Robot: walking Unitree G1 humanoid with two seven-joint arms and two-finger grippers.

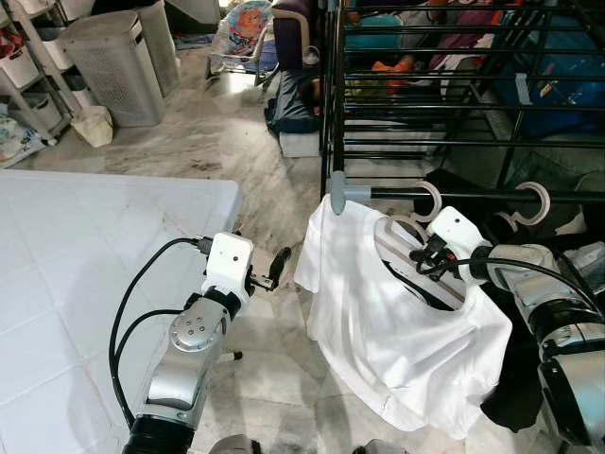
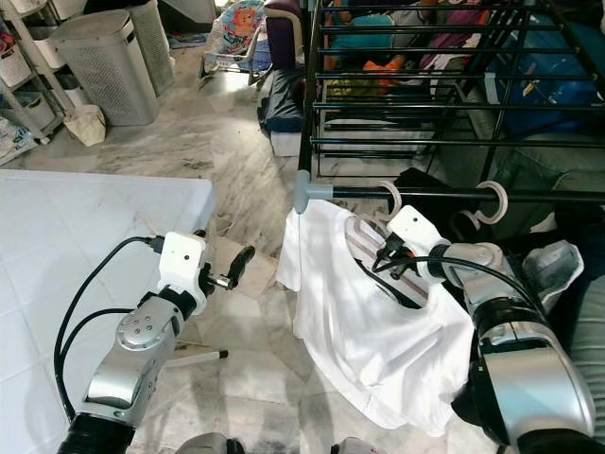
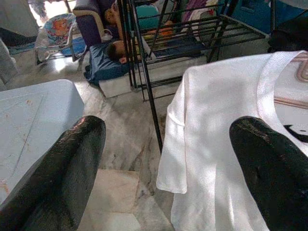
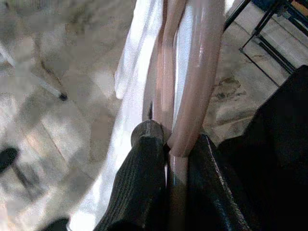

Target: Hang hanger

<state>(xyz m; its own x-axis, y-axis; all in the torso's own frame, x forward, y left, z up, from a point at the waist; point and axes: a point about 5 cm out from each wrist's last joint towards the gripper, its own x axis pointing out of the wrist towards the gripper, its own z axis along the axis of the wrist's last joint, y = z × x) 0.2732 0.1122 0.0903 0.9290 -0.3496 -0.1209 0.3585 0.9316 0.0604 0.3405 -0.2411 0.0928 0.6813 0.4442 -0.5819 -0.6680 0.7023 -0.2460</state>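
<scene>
A black metal drying rack (image 1: pixel 454 85) takes up the far right of the scene, its lower rail (image 1: pixel 473 196) running across just above the work. From that rail a white T-shirt (image 1: pixel 397 331) is draped on a pale pink hanger (image 1: pixel 402 236), whose hook (image 1: pixel 430 201) is seen over or right at the rail; whether it is fully seated cannot be told. A second hook (image 1: pixel 536 200) rests on the same rail further to the right, with dark clothing beneath it.

The hanger is gripped by the right gripper (image 4: pixel 168 159), whose two fingers are closed tightly on the pink bars near the neck, as the right wrist view shows. The left gripper (image 3: pixel 168 159) is held apart from the shirt, to its left, with its fingers spread wide and nothing between them.

The hanger is judged to be light, stiff and rather smooth, so it could twist or slide in a loose pinch; a hold close under the hook, where the bars meet, is judged best for steering it. The shirt is soft and limp, adds little weight, and can be expected to swing and possibly slip off a shoulder if the hanger is tilted.

A white tiled surface (image 1: pixel 85 274) lies to the left below the left arm. The floor (image 1: pixel 236 142) is veined marble. Further back, a grey laundry basket (image 1: pixel 113 66), shelving with bins (image 1: pixel 24 76) and some folded fabric beside the rack can be made out.
</scene>
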